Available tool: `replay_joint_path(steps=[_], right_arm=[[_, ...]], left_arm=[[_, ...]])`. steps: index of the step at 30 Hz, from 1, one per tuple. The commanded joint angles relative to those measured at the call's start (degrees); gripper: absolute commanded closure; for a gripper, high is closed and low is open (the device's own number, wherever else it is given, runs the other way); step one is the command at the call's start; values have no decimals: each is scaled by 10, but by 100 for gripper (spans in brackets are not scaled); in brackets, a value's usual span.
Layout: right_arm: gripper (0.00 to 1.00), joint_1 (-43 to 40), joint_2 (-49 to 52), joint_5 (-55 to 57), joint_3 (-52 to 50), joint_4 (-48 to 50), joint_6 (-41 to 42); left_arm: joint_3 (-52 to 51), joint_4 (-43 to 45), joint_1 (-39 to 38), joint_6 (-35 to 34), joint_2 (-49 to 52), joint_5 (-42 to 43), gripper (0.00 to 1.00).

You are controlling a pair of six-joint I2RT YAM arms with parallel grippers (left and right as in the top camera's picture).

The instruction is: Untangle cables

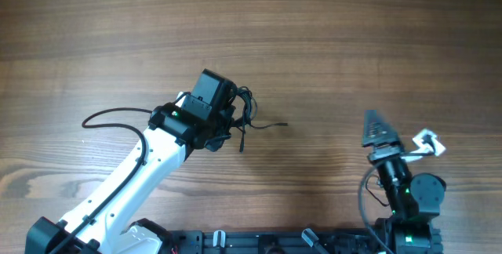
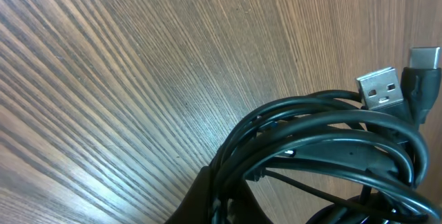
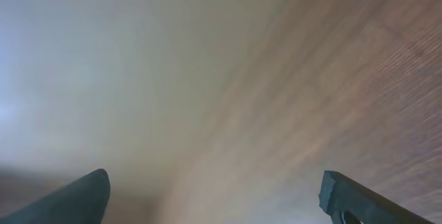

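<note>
- Where things are: the cables (image 1: 245, 107) sit in one tight black wad of loops near the middle of the bench (image 1: 329, 42). The wad is right under the left arm's wrist, with a couple of loose tails (image 1: 271, 125) poking out to the side.
- The left claw (image 1: 230, 119) is closed. In its wrist view it looks clamped on strands at the edge of the bundle, with the loops fanning out from the pinch.
- The right claw (image 1: 398, 135) is spread wide with nothing in it, well apart from the cables over by its own base.
- My read: the left is anchoring the bundle so the right can come in and pull a strand free. One closed claw on its own would just drag the whole wad around.
- I'd go for an end, not a mid-loop. The USB plug (image 2: 380, 88) and the second plug (image 2: 426, 58) beside it sit on the outside of the coil, so they're the obvious handles.
- Pull slowly, away from the pinch and roughly along the bench. Yanking upward probably cinches the loops onto each other.
- I can't tell which plug belongs to which loop, so if the coil bunches up, back off and try the other one.
- Watch for a plug snagging as it threads through a loop.
</note>
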Motion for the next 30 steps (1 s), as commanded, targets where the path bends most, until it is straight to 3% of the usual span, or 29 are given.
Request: replay_joint_path(steps=[1,5,6,9,13,15,20,24,30], right_arm=[[0,-1,48,-117,17,9,-104],[0,-1,96,-165,61,22,-104],[0,-1,120,-190,89,21,-106],[0,-1,174,-263,139,21,-106],[0,-1,252,-374,180,42,-106],[0,-1,302,-448,183,103,-87],[0,0,406,-454,182,136,17],[0,23,476,-473,182,172,18],[4,133,561,-424,182,249,34]], left_arm=[[2,11,4,76,-9,3,96],[2,33,17,186,-12,19,96],[2,51,29,262,-19,50,96],[2,73,50,371,-30,106,96],[2,78,68,473,-39,158,96],[2,78,69,516,-40,177,96],[2,82,68,537,-40,188,96],[2,93,68,535,-40,202,96],[2,94,66,506,-40,222,96]])
